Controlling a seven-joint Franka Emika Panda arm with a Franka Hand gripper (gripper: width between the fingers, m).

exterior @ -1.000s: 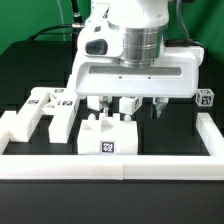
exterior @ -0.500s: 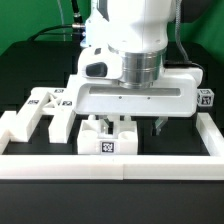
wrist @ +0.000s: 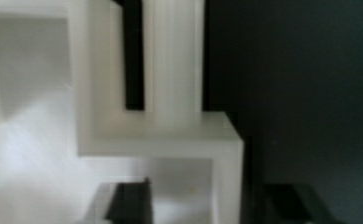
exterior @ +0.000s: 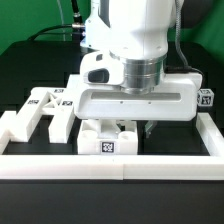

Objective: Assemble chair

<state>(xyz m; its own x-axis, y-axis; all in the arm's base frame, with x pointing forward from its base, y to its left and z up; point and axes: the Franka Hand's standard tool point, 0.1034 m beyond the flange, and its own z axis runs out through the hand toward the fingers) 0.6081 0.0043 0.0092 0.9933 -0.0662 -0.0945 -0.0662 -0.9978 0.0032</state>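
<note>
1. From the exterior view I see the arm low over the middle front of the desk (exterior: 25,75), with the hand (exterior: 128,125) right on top of a chair piece (exterior: 105,138).
2. On the wrist view the hand (wrist: 204,205) is drawn in narrow: its two dark fingers (wrist: 128,203) sit on either side of the upright white part of the chair piece (wrist: 160,140) with a gap still on one side, so I read this as the hand closing on that piece.
3. The chair piece rests on the desk just behind the low white border wall (exterior: 110,165), with its tag facing the camera.
4. More chair parts (exterior: 45,110) lie on the exterior view's left, near the piece at the hand but apart from it.
5. A small tagged block (exterior: 205,97) sits at the exterior view's right edge, well apart from the hand.
</note>
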